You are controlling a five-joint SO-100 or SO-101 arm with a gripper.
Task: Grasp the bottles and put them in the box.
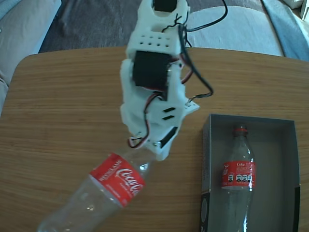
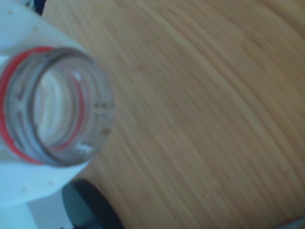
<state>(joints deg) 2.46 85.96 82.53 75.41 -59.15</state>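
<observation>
In the fixed view my white gripper (image 1: 154,149) is shut on the neck of a clear Coca-Cola bottle (image 1: 118,180). This bottle slants away to the lower left over the wooden table (image 1: 72,96), and its base runs out at the picture's bottom edge. The wrist view looks straight into the bottle's open mouth (image 2: 101,110), which has a red neck ring and a white finger (image 2: 33,183) pressed against it. A second bottle (image 1: 237,174) lies lengthwise in the left half of the dark box (image 1: 206,159) at the right, neck pointing to the far side.
The right half of the box floor (image 1: 276,164) is bare. Black cables (image 1: 198,77) hang off the arm above the box. Grey cushions (image 1: 241,26) lie beyond the table's far edge. A dark round part (image 2: 86,210) shows at the bottom of the wrist view.
</observation>
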